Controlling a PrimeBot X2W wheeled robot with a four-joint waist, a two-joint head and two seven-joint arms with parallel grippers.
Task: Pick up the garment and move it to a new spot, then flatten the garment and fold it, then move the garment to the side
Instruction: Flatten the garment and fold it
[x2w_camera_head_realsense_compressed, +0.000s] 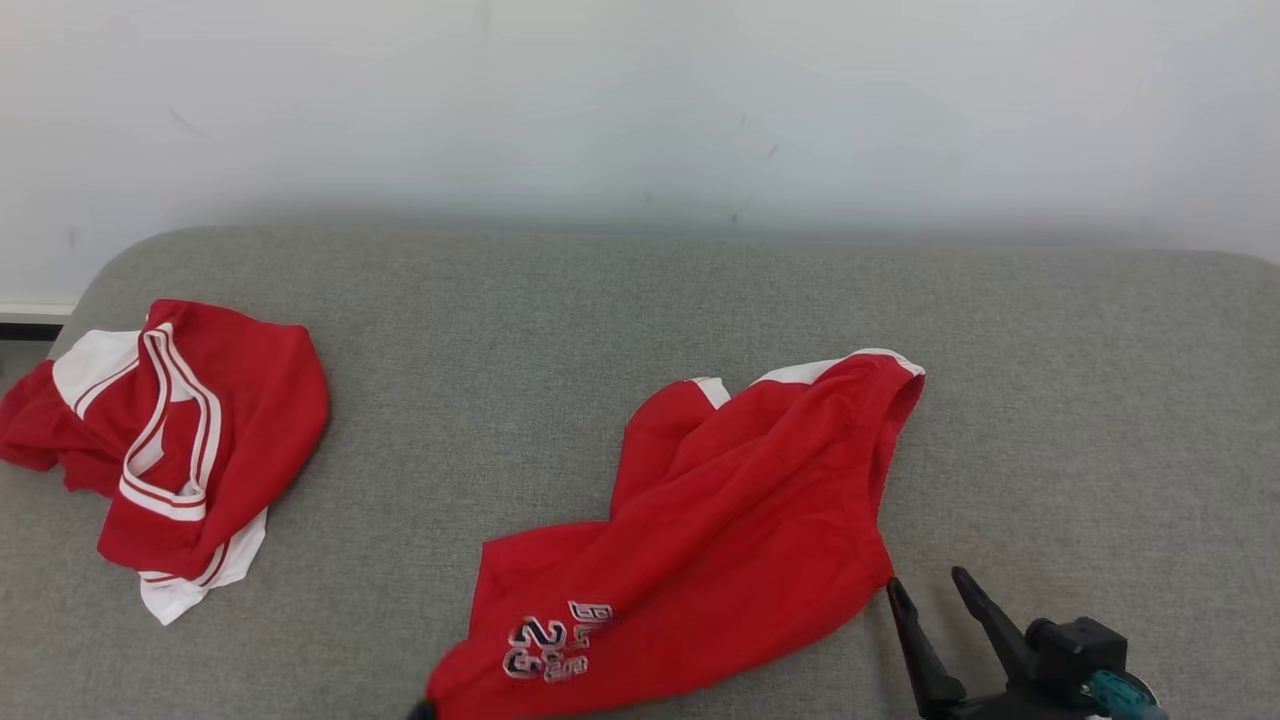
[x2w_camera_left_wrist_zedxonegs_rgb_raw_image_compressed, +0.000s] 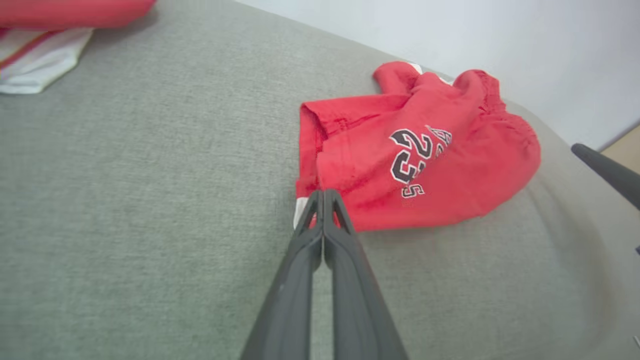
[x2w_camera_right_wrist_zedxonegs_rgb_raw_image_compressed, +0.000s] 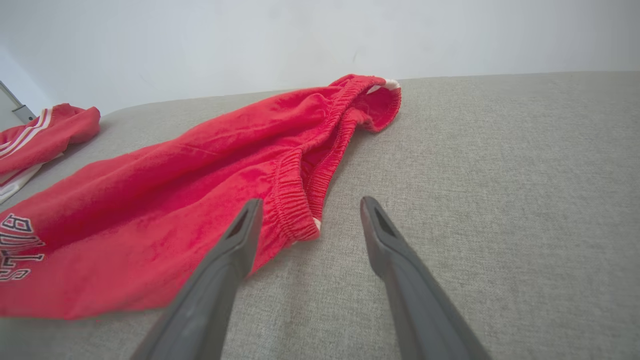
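Left gripper: jaws pressed together, pinching near hem corner of shorts. Right gripper: jaws spread, empty, just beside right edge of shorts, by elastic waistband. Shorts: red, rumpled, lying on grey cushion; red-and-white jersey well apart, left of shorts; white wall beyond shorts.

A crumpled red jersey with white trim and striped bands lay at the left edge of the surface, near its far-left corner. The grey woven upholstered surface was rounded at that corner. Behind its far edge stood a plain white wall with faint scuffs.
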